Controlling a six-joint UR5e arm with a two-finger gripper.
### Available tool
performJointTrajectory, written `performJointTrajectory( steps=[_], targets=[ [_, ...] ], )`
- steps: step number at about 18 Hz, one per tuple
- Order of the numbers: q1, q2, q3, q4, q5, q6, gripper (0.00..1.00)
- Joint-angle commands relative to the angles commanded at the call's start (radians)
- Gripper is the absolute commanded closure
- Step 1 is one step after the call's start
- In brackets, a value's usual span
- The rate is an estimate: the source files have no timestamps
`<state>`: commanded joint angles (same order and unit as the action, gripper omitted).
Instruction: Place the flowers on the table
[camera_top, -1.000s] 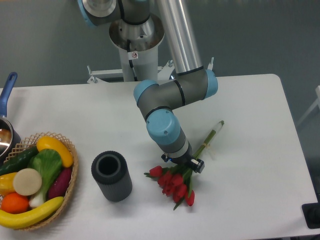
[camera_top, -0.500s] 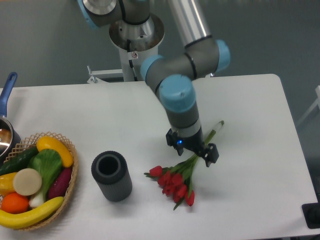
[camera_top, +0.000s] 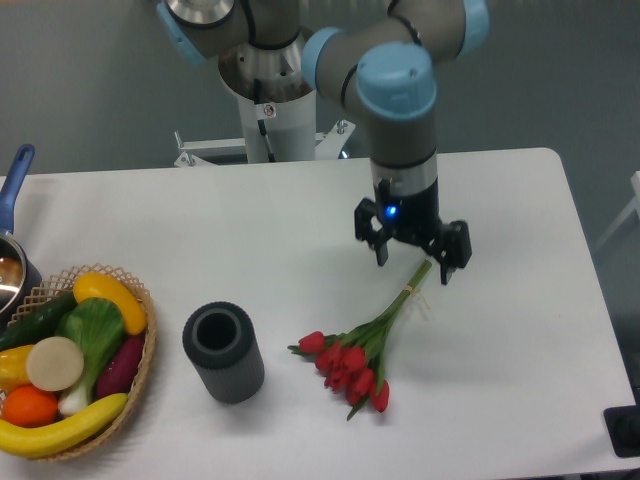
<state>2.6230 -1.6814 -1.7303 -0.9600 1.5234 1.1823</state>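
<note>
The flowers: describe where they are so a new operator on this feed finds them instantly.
On the white table, look near the front edge, right of the dark cylinder. The flowers lie flat there, stems pointing up-right toward the open end effector above them: the only red blooms on long green stems.

The arm (camera_top: 405, 150) is seen reaching in from the top of the view, its grey links joined by light blue caps. The last grey segment is held upright, pointing straight down from a large blue-capped joint (camera_top: 397, 82). A second blue-capped joint is seen further back, at the top edge. At the lower end of the upright segment a small blue light is lit on the wrist (camera_top: 391, 210). The gripper (camera_top: 412, 262) is pointed downward, with its two black fingers (camera_top: 381, 247) spread wide apart and nothing held between them.
</note>
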Motion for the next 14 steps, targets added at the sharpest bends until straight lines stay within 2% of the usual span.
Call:
performJointTrajectory(
  steps=[1, 3, 4, 6, 10, 14],
  targets=[
    [0.014, 0.021, -0.005, -0.025, -0.002, 0.043, 0.0],
    [0.089, 0.081, -0.035, -0.077, -0.029, 0.175, 0.0],
    [0.129, 0.107, -0.054, -0.088, -0.066, 0.233, 0.0],
    [0.161, 0.136, -0.083, -0.088, -0.077, 0.317, 0.0],
    [0.21, 0.167, -0.109, -0.115, -0.075, 0.476, 0.0],
    [0.249, 0.189, -0.137, -0.129, -0.087, 0.534, 0.0]
  ],
)
